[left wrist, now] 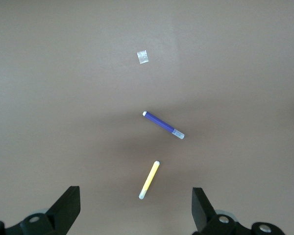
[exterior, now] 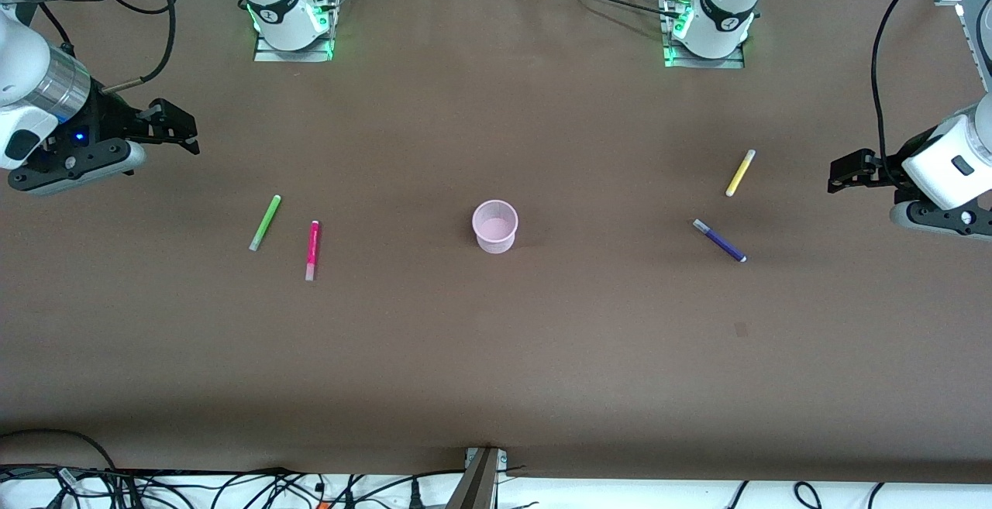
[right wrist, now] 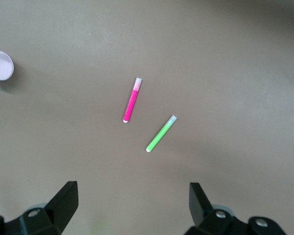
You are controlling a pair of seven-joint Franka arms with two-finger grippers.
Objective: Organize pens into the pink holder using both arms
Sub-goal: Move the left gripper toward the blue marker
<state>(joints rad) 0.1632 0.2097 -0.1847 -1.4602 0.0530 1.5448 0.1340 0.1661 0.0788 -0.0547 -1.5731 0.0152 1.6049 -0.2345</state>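
Note:
The pink holder [exterior: 494,225] stands upright and empty mid-table; its edge shows in the right wrist view [right wrist: 0,64]. The light green pen [exterior: 265,222] [right wrist: 161,133] and the magenta-pink pen [exterior: 311,249] [right wrist: 131,100] lie flat toward the right arm's end. The yellow pen [exterior: 740,173] [left wrist: 149,179] and the dark purple pen [exterior: 720,240] [left wrist: 163,125] lie flat toward the left arm's end. My right gripper [exterior: 177,131] [right wrist: 133,201] is open and empty, up in the air over bare table at its end. My left gripper [exterior: 845,172] [left wrist: 136,204] is open and empty, raised over its end.
The brown table [exterior: 496,354] runs wide around the holder. A small pale scrap [left wrist: 143,57] lies on the table near the purple pen. Both arm bases [exterior: 291,17] stand along the table's edge farthest from the front camera. Cables [exterior: 232,486] lie along the nearest edge.

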